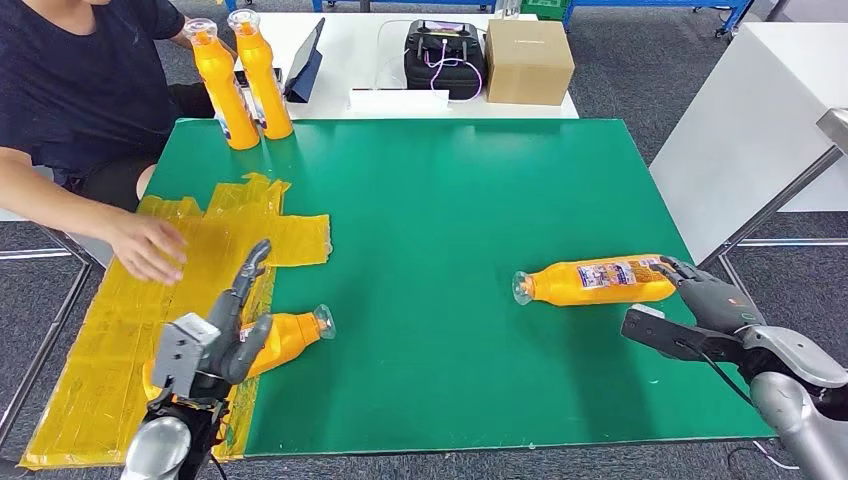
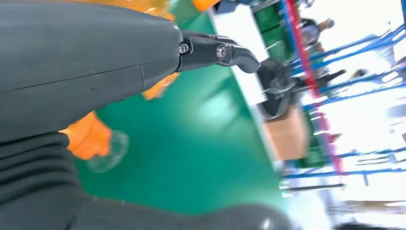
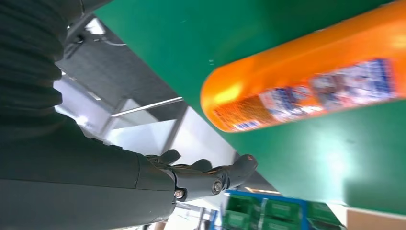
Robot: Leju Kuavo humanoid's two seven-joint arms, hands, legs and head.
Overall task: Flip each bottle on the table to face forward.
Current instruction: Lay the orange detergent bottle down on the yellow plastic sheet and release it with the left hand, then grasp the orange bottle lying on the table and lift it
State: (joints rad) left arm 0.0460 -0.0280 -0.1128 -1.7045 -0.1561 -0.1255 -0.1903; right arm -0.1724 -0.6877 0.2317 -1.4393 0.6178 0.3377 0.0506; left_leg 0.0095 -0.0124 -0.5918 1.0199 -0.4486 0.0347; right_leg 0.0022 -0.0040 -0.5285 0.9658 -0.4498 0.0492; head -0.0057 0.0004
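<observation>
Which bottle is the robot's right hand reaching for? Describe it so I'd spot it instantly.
Start at the green table and go to its right edge. There one orange bottle lies on its side, its base at the right hand. Unlike the other lying bottle near the yellow sheet, it shows a printed label facing up.

High head view; close, turned wrist views.

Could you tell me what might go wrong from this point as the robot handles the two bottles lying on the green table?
The right bottle lies on its rounded side near the table edge; a nudge from the right hand could roll it off. The left hand rests over the left bottle with fingers spread, so it may slip. A person's hand on the yellow sheet sits close to that arm.
</observation>
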